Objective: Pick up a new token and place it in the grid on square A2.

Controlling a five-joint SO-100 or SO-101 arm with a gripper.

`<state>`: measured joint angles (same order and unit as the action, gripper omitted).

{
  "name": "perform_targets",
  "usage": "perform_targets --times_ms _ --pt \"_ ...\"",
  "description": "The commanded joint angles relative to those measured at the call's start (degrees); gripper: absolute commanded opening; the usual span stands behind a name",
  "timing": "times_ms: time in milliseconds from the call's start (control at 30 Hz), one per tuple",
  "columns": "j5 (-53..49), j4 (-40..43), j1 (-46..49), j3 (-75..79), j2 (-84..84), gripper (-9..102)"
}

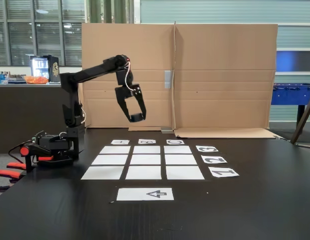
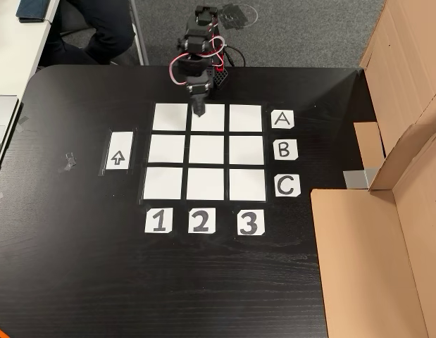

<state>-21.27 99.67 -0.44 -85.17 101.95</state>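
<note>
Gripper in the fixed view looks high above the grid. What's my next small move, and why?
Probably lower the gripper and draw it back toward the arm's base, over square A2. From above, it seems to hang over that square's edge nearest the arm's base, while the fixed view shows it well off the table. Every square of the grid lies bare. Whether a token sits between the fingers I cannot tell.

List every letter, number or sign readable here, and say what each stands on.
"A" on a small white paper label
"B" on a label
"C" on a label
"1" on a label
"2" on a label
"3" on a label
Arrow sign on a separate white sheet
Lit box far left in the fixed view: print too blurred to read.
</note>
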Motion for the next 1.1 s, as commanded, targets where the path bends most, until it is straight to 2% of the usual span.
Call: perform_targets --times_ms 0,267,567,833,1067 --pt "-1.67 -0.53 -3.08 -5.80 7.65 16" --pt "-6.77 -1.05 -6.68 -19.34 20.65 16" --pt "-17.05 -4.83 -1.58 -30.15 30.06 16" --pt "-25.66 -11.43 -1.05 -43.77 34.89 16" --pt "-31.20 -12.92 -1.67 -49.48 39.46 17"
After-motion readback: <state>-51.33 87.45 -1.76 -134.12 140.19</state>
